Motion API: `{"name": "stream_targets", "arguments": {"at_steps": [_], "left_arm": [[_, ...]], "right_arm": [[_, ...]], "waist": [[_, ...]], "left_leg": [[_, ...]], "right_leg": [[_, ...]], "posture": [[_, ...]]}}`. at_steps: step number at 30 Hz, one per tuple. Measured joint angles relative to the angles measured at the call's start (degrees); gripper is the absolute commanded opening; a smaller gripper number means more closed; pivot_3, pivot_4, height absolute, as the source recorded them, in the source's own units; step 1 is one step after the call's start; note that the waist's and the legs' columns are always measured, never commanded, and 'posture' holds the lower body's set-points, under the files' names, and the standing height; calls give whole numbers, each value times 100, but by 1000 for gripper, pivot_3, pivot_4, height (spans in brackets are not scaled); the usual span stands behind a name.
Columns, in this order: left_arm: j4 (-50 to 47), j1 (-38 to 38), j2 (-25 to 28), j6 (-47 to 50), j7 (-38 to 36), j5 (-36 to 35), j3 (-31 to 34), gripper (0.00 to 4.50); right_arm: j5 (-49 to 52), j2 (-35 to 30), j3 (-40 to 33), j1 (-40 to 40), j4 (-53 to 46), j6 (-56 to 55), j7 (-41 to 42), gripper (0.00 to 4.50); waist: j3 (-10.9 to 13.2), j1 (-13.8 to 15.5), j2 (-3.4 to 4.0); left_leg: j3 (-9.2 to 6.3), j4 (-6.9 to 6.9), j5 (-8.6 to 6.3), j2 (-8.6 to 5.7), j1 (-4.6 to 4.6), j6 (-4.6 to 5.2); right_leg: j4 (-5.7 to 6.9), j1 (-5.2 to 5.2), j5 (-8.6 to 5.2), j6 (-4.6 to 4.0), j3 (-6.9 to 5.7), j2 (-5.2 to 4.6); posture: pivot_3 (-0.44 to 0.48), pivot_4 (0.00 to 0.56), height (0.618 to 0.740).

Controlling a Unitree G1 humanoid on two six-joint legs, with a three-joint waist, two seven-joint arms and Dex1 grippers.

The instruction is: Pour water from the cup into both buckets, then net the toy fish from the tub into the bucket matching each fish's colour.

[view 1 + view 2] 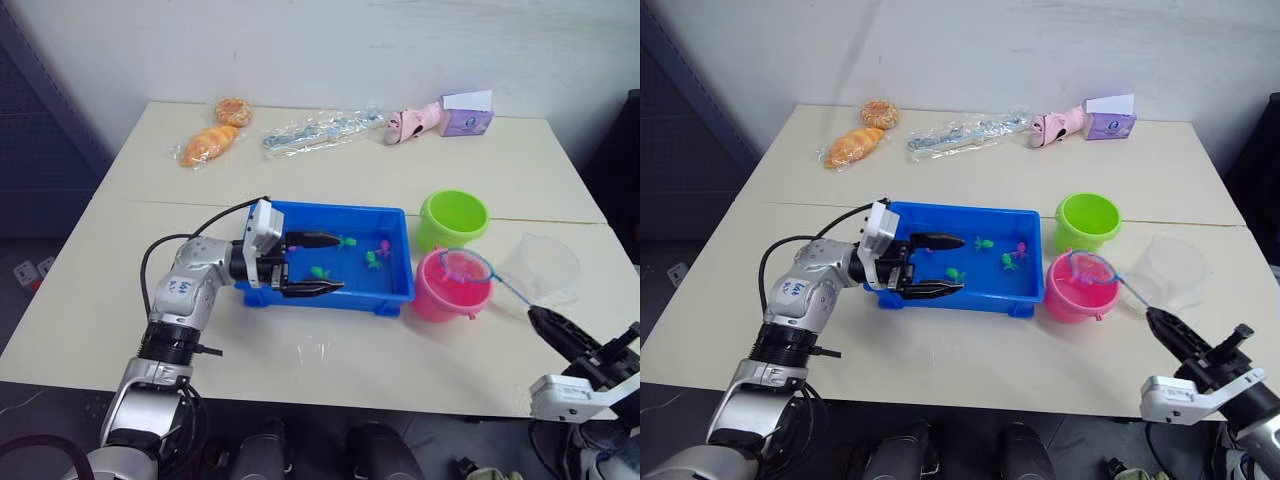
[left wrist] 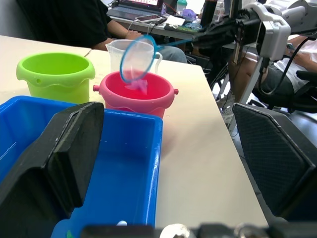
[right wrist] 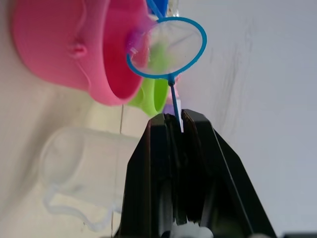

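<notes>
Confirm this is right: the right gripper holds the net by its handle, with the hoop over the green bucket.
Not quite. The right gripper does hold the net by its handle, but the hoop hangs over the pink bucket, not the green bucket, as the left eye view shows.

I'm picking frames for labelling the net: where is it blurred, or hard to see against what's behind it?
Right wrist view: the right gripper is sharp, but the blue-rimmed hoop net and round pink plastic bucket look soft. Left wrist view: the net's hoop is crisp, mesh see-through against the clear plastic measuring cup. Left eye view: net small, over the pink bucket.
</notes>
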Motion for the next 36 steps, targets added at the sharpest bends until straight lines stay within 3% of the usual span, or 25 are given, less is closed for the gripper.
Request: {"name": "stream_targets", "arguments": {"at_steps": [4, 7, 9, 12, 16, 19, 25, 32, 36], "left_arm": [[-1, 20, 13, -14, 4, 1, 1, 4461], [-1, 37, 19, -56, 7, 3, 1, 4461], [1, 65, 67, -98, 8, 9, 5, 4461], [73, 67, 277, -194, 6, 22, 62, 4461], [306, 67, 477, -301, 4, 28, 171, 4461], [523, 44, 617, -421, 5, 35, 283, 4461], [715, -25, 744, -609, 2, 42, 403, 4461], [714, 24, 809, -697, 5, 42, 483, 4461], [713, 108, 812, -713, 10, 42, 485, 4461]], "right_arm": [[64, -3, 25, 3, -45, 47, -64, 0], [702, -2, -74, -55, -197, 445, 65, 0], [1832, -8, 14, -53, -473, 1036, 455, 0], [4424, -124, 735, -92, -1484, 2828, 1123, 0], [6800, -420, 1191, -503, -2460, 5012, 1113, 0], [8228, -567, 1682, -1149, -2872, 6363, 555, 0], [10279, -540, 2853, -2946, -2700, 8669, -1727, 0], [11470, -200, 3385, -3933, -1825, 9780, -3369, 0], [11736, -131, 3516, -4261, -1653, 10061, -3771, 0]], "waist": [[-1, 7, 2], [-1, 3, 2], [-1, -5, 2], [-2, -40, 4], [-2, -31, 4], [-2, -11, 3], [-2, -8, 2], [-2, -6, 3], [-2, -10, 3]], "left_leg": [[-1, -1, 1, 0, 0, -1], [-1, -1, 1, 0, 0, 0], [-2, -1, 1, 3, 2, 0], [-7, -1, 1, 11, 5, 1], [-16, 3, -2, 9, 5, 12], [-24, 3, -4, 8, 1, 16], [-26, 5, -4, 4, -11, 16], [-22, 3, -5, 1, -21, 21], [-21, 1, -5, 2, -22, 22]], "right_leg": [[0, 0, 0, 0, 0, 0], [0, 1, 0, 0, 0, 0], [1, 3, 0, 0, 0, 2], [4, 8, 0, -1, -1, 4], [1, 14, 1, -1, -6, -2], [-2, 12, 1, -2, -12, -5], [-2, 2, 1, -2, -15, -12], [-3, -6, 1, -2, -18, -13], [-1, -9, 1, -2, -17, -12]], "posture": [[0, 150, 740], [0, 150, 740], [0, 150, 740], [0, 150, 740], [0, 150, 740], [0, 150, 740], [0, 150, 740], [0, 150, 740], [0, 150, 740]]}}
